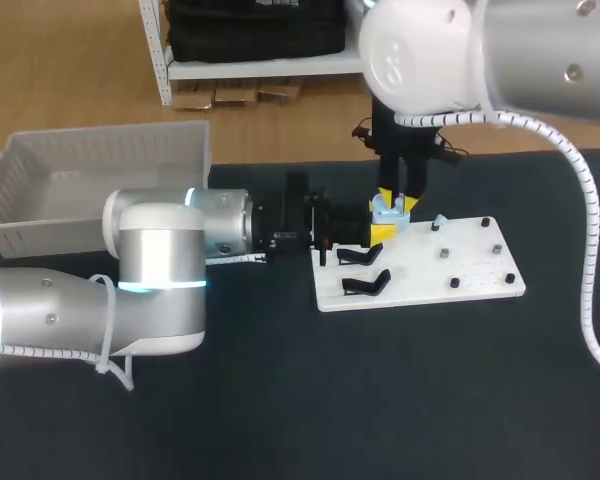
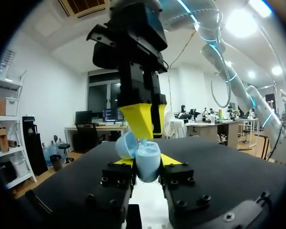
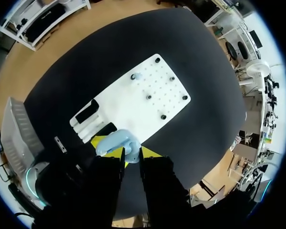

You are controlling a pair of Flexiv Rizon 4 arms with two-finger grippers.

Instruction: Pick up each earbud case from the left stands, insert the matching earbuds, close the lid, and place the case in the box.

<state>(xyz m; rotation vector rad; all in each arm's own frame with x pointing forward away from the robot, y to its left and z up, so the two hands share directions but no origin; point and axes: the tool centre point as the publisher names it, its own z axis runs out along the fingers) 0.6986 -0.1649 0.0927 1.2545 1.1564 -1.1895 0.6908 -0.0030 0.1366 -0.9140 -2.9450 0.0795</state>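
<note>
My left end effector (image 2: 148,163) is clamped on the open blue earbud case (image 2: 147,167), with the right end effector (image 2: 144,133) right at its mouth, though I can't tell that one's grip.

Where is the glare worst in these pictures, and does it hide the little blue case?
Left wrist view: ceiling lamps flare white, yet the earbud case, lid open in the left gripper, is evenly lit. Head view: the right arm shines white, and the case shows small beneath it. Right wrist view: the white board is bright, with no glare on the case.
</note>
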